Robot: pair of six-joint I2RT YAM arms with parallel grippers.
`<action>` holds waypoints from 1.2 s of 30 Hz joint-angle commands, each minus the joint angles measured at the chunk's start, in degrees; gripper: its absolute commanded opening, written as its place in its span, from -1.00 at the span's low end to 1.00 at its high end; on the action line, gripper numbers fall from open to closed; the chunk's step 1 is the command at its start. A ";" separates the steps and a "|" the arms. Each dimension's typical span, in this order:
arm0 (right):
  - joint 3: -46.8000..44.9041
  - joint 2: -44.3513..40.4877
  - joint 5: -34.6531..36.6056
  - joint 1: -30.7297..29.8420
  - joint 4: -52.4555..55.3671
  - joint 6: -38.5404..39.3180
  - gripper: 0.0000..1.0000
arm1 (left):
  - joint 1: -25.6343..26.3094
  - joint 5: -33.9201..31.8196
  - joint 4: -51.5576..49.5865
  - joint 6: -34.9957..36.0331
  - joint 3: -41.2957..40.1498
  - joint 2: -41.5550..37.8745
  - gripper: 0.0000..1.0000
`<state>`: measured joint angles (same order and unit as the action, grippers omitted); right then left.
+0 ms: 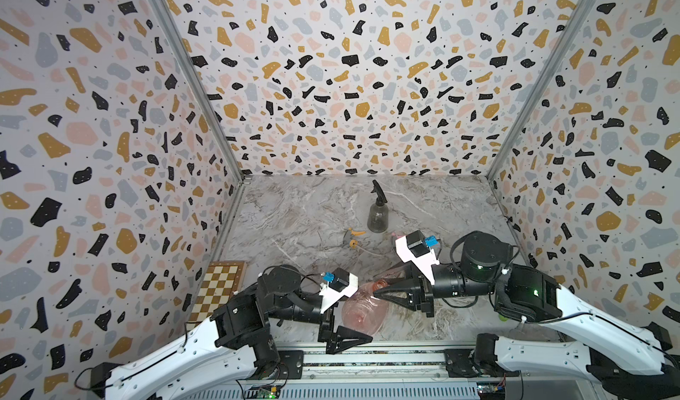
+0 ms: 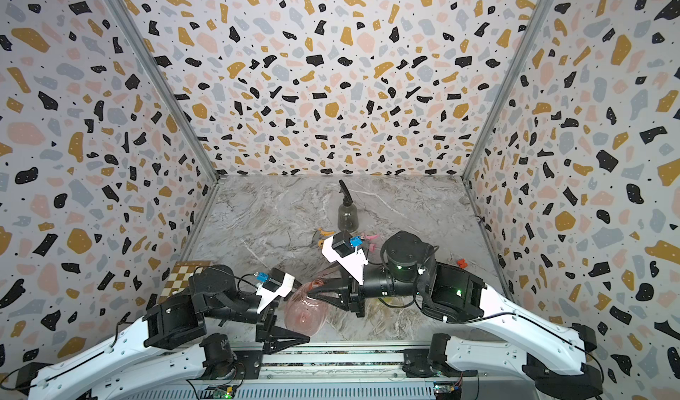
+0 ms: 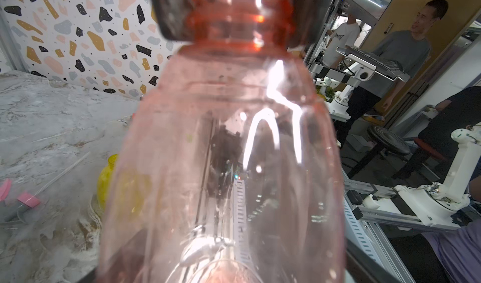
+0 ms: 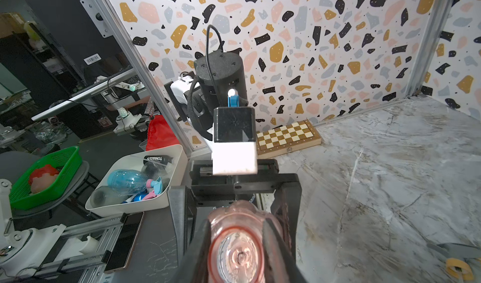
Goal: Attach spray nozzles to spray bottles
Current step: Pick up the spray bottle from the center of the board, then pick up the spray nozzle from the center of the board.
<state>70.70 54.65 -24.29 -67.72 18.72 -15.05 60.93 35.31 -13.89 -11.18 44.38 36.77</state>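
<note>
Pink bottle (image 1: 364,315), translucent, rounded, threaded neck, held roughly upright near front of bench (image 1: 294,214). R gripper (image 1: 376,290): fingers narrow, clamped on neck. L gripper (image 1: 351,324): fingers wide, straddling body; contact unclear. Smoky grey bottle (image 1: 378,218) upright at back w/ black nozzle (image 1: 379,192) on top. Grey-orange nozzle (image 1: 352,237) lying just beside it. Bench marble-look, veined.

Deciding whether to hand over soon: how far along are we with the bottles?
Done: the dark bottle stands with its black nozzle on. In hand: the right gripper grips the pink bottle by the neck; the left gripper is open around its body. Left: it and the yellow bottle lack nozzles; the orange nozzle and pink nozzle lie loose on the table.
</note>
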 commanded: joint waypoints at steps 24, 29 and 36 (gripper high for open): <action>3.66 -2.53 5.50 1.75 -3.84 -0.68 0.31 | 0.15 -0.66 2.43 -0.55 0.48 -2.25 -0.12; 2.91 -4.11 5.14 13.83 -1.10 -2.55 0.42 | 0.16 -4.37 -0.22 -0.15 1.49 -4.58 -0.84; -9.74 1.52 1.15 29.38 -4.04 -5.00 0.40 | 0.16 -20.75 -6.33 0.28 5.04 -10.29 -1.00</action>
<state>66.17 51.96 -22.35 -40.10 14.57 -18.72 60.93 23.16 -19.42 -11.55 46.41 28.84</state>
